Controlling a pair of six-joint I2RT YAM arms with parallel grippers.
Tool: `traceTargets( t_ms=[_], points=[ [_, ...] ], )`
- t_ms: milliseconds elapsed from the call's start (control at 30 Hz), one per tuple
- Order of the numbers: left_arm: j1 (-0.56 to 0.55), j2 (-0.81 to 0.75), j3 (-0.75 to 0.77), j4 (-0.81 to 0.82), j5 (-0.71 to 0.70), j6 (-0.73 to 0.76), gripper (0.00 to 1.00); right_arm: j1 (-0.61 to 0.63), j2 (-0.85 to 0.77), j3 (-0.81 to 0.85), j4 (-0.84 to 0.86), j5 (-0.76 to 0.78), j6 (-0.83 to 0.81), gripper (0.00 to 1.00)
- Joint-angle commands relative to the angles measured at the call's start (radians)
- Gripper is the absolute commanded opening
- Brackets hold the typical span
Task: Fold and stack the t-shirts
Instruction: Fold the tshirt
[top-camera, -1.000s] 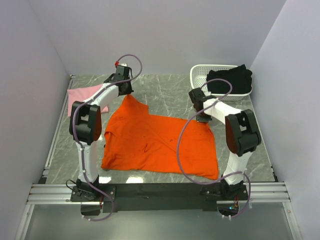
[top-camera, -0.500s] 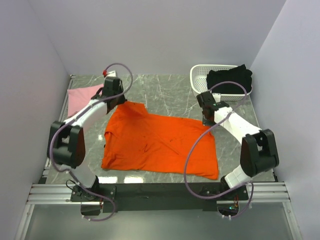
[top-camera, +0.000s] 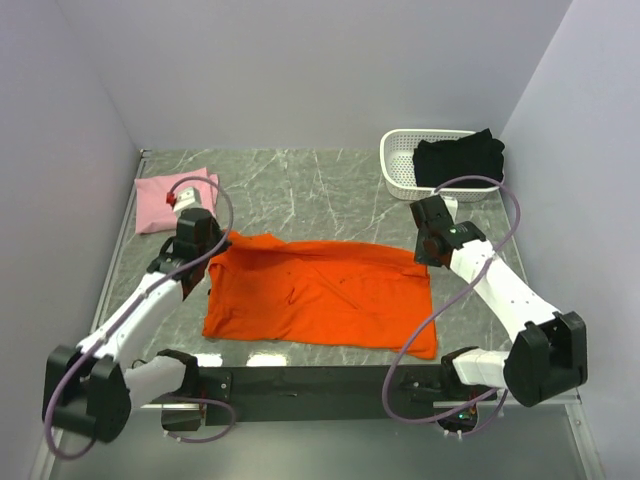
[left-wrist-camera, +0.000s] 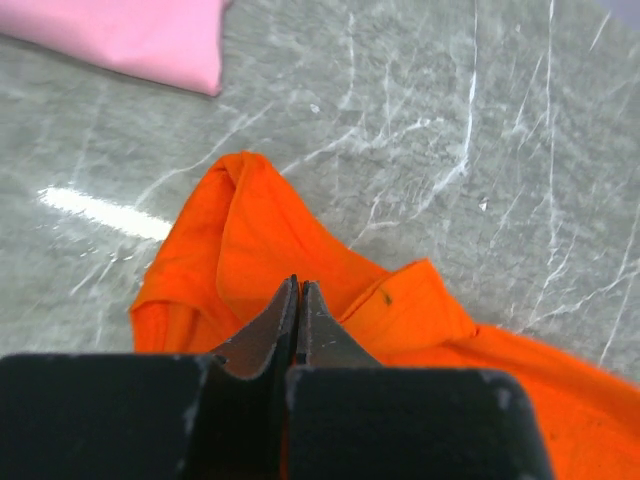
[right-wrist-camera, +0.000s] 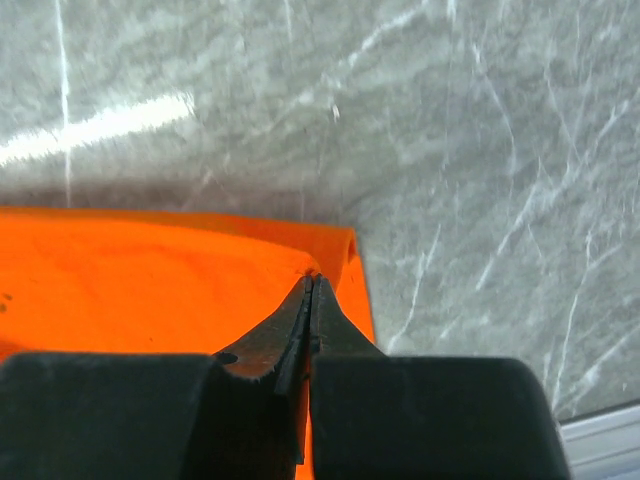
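The left gripper (left-wrist-camera: 299, 284) and right gripper (right-wrist-camera: 312, 280) each clamp a far corner of the orange t-shirt (top-camera: 320, 295), evidently to fold it nearward.

A bright orange t-shirt (top-camera: 320, 295) lay spread across the middle of the surface (top-camera: 330, 190), its far edge rumpled. A pale pink t-shirt (top-camera: 160, 200) lay folded at far left. A black t-shirt (top-camera: 460, 160) sat heaped in a white basket (top-camera: 393, 165).

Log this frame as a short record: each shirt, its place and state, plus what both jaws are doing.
orange t-shirt: spread at middle of table, far edge pinched at both ends
pink t-shirt: folded, far left
black t-shirt: bunched in white basket, far right
left jaws: shut on orange t-shirt
right jaws: shut on orange t-shirt
stack: not yet begun
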Motion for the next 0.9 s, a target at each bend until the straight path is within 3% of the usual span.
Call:
traceTargets(
  t_ms=[0,233,867],
  points=[
    [0.003,-0.110,-0.057,0.000,-0.077,-0.046,0.01,0.010,-0.045,-0.016,-0.060,-0.007,0.003,0.00],
    [0.003,-0.287,-0.126,-0.065,-0.117,-0.082,0.00,0.036,-0.110,0.023,-0.133,-0.045,0.008,0.00],
    [0.003,-0.448,-0.215,-0.170,-0.093,-0.157,0.01,0.143,-0.188,-0.002,-0.354,-0.024,0.138,0.00]
  ],
)
